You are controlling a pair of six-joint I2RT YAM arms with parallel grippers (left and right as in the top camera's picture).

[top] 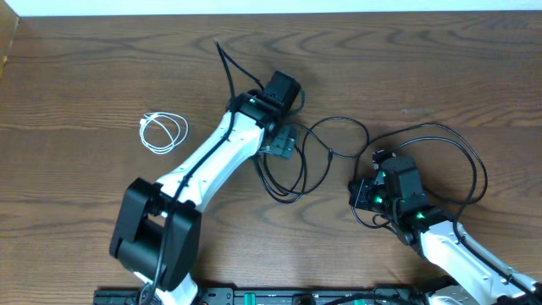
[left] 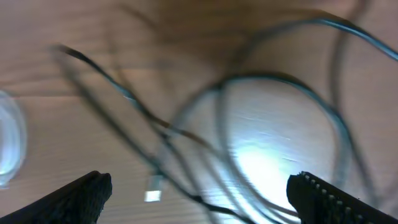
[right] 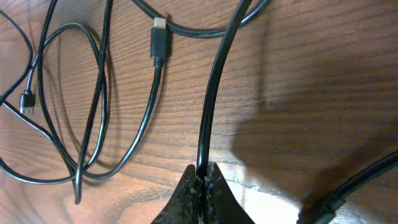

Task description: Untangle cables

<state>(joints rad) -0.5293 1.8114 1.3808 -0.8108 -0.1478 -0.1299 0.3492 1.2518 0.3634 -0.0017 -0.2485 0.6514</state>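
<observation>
The black cable [top: 337, 120] lies in tangled loops on the wooden table between my two arms. The white cable [top: 162, 132] is coiled by itself at the left, apart from the black one. My left gripper [top: 282, 142] hovers over the black loops, open, with its fingers [left: 84, 196] wide apart. In the blurred left wrist view the black cable [left: 273, 78] runs under it, and nothing sits between the jaws. My right gripper [right: 203, 179] is shut on a strand of the black cable [right: 211, 93]. In the overhead view the right gripper [top: 362, 193] is at the right end of the tangle.
A larger plug end [right: 160, 38] and a small plug end [right: 26, 99] of the black cable lie on the wood ahead of the right gripper. Thicker black wires [top: 471, 169] from the right arm arc over the table at the right.
</observation>
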